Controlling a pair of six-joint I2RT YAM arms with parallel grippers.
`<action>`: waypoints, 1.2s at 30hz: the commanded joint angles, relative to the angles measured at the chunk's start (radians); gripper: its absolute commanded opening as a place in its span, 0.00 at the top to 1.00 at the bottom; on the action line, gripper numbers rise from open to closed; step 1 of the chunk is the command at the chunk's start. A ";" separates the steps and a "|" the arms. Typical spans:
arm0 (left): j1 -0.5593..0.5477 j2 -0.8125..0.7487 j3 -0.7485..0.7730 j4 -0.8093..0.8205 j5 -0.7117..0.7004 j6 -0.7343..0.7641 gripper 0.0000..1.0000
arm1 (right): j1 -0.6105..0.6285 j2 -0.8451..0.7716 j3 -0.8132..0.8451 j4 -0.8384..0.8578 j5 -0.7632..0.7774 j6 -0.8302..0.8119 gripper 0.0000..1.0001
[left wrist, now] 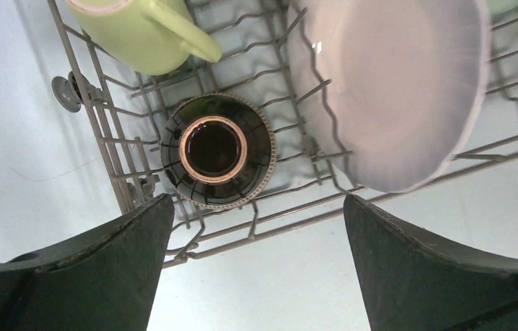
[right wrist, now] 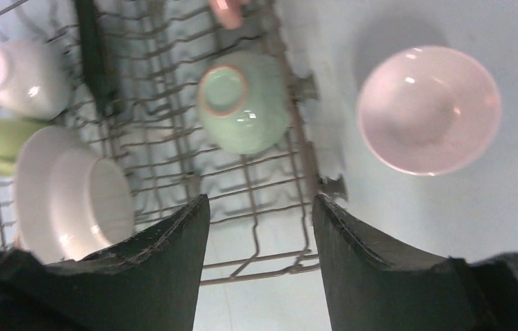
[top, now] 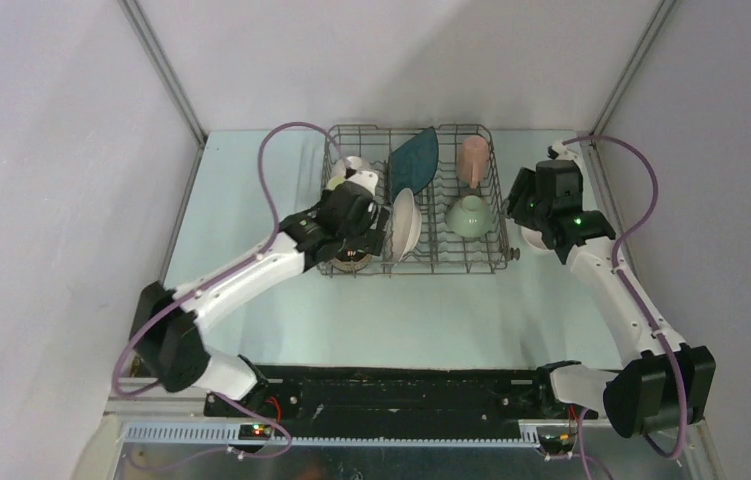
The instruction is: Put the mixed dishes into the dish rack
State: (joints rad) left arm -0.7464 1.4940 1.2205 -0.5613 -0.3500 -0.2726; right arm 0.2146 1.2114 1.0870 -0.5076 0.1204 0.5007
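The grey wire dish rack [top: 441, 262] holds a teal leaf-shaped plate [top: 414, 155], a pink mug [top: 473, 158], an upturned pale green bowl [right wrist: 244, 102], a white round plate [left wrist: 394, 89] on edge, a yellow-green mug [left wrist: 147, 31] and an upturned brown bowl [left wrist: 216, 150]. My left gripper [left wrist: 256, 207] hangs open over the rack's near left corner, just short of the brown bowl, holding nothing. A white bowl [right wrist: 428, 109] sits upright on the table right of the rack. My right gripper [right wrist: 261, 207] is open and empty above the rack's near right corner, left of that bowl.
A small white dish [right wrist: 21, 77] stands in the rack's far left part. The rack's near rail [left wrist: 290, 214] crosses below both grippers. Grey walls close in on both sides of the pale table [top: 401, 310]. Purple cables loop over both arms.
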 commanded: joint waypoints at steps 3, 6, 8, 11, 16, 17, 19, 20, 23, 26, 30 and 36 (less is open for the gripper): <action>0.005 -0.225 -0.112 0.222 0.129 -0.073 0.02 | -0.089 0.024 -0.064 -0.045 0.164 0.180 0.43; 0.004 -0.308 -0.195 0.282 0.166 -0.092 0.02 | -0.182 0.071 -0.087 -0.051 0.135 0.238 0.45; 0.005 -0.369 -0.253 0.336 0.176 -0.112 0.02 | -0.249 0.106 -0.100 -0.048 0.088 0.273 0.47; 0.005 -0.464 -0.340 0.444 0.192 -0.148 0.02 | -0.319 0.144 -0.139 0.026 0.021 0.310 0.48; 0.005 -0.539 -0.444 0.530 0.225 -0.202 0.02 | -0.349 0.197 -0.156 0.072 0.024 0.388 0.47; 0.004 -0.552 -0.456 0.532 0.225 -0.204 0.02 | -0.353 0.210 -0.158 0.087 0.029 0.399 0.48; 0.004 -0.567 -0.473 0.533 0.220 -0.207 0.02 | -0.357 0.231 -0.165 0.116 0.029 0.429 0.48; 0.004 -0.575 -0.478 0.530 0.214 -0.208 0.02 | -0.358 0.239 -0.167 0.135 0.030 0.445 0.49; 0.005 -0.588 -0.494 0.522 0.197 -0.207 0.02 | -0.362 0.284 -0.168 0.161 0.034 0.475 0.51; 0.005 -0.603 -0.502 0.512 0.193 -0.204 0.02 | -0.363 0.316 -0.168 0.161 0.049 0.495 0.51; 0.005 -0.621 -0.509 0.497 0.172 -0.197 0.02 | -0.364 0.326 -0.168 0.128 0.092 0.504 0.51; 0.004 -0.626 -0.518 0.502 0.166 -0.197 0.02 | -0.370 0.318 -0.168 0.112 0.115 0.499 0.50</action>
State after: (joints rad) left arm -0.7456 0.8845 0.7120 -0.0864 -0.1623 -0.4637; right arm -0.1459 1.5364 0.9226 -0.3851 0.1795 0.9840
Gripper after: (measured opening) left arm 0.976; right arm 0.495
